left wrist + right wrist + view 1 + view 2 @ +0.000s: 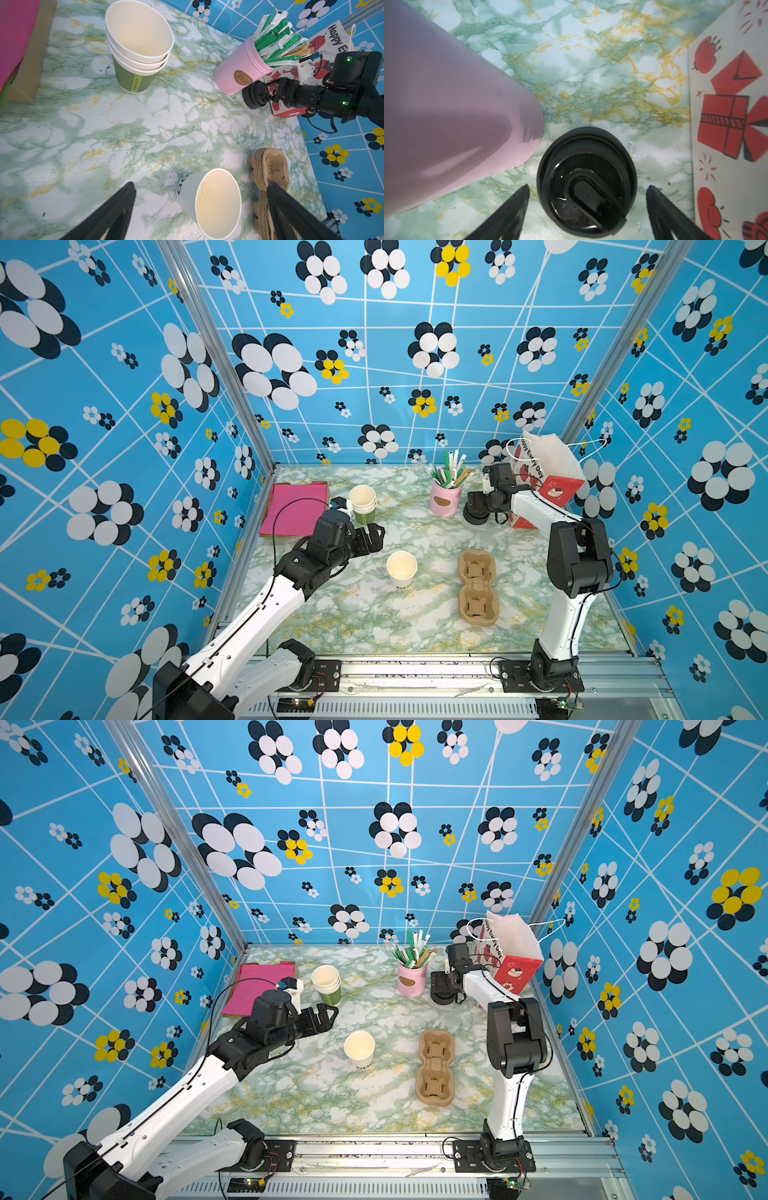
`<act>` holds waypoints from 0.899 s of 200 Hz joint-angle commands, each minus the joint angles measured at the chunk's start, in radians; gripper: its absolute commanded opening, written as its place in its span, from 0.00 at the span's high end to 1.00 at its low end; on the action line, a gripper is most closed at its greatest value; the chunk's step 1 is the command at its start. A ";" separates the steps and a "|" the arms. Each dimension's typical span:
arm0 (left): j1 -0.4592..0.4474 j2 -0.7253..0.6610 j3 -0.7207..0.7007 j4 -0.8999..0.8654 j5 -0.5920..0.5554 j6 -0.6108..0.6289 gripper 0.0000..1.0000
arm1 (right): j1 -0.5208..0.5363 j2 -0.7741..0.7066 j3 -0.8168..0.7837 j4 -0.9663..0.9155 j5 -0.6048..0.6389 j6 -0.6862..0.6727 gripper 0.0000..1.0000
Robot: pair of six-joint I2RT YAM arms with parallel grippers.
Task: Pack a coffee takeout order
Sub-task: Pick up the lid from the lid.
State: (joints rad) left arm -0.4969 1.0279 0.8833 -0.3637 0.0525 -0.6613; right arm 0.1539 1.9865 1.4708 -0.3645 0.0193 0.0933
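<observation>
Two black fingers [512, 212] of the right end effector [587, 187] are seen closest in the right wrist view. They are spread wide, with the black lid [586, 180] lying between them. A thin strip of bare table [591, 72] can be seen on each side of the lid, so nothing is pinched yet.

The lid is round and lies flat with its top up, so no long side has to be lined up. The fingers only have to be brought together across it. The lid is found near the far right corner of the table, just beside the pink cup [446, 114] and near the bag [726, 104]. Little room is left there, so the pink cup could be bumped.

The cup [401, 568] that the lid is likely meant for stands upright and open near the middle of the table, well apart from the lid. The holder [478, 587] is laid near it, toward the right edge. The left end effector [374, 537] is held spread and empty above the table, near that cup. The lid is far closer to the right arm.
</observation>
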 commanded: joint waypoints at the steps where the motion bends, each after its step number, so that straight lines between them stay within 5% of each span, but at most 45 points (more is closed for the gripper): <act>1: 0.011 -0.015 -0.015 0.012 0.010 0.001 0.01 | 0.000 0.020 0.031 -0.044 -0.009 0.011 0.11; 180: 0.042 -0.015 -0.036 0.026 0.036 -0.035 0.01 | 0.000 0.067 0.065 -0.083 -0.015 0.015 0.24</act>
State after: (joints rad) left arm -0.4660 1.0279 0.8700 -0.3504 0.0784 -0.6846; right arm 0.1539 2.0472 1.5185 -0.4061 0.0116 0.0940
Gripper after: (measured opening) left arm 0.992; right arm 0.773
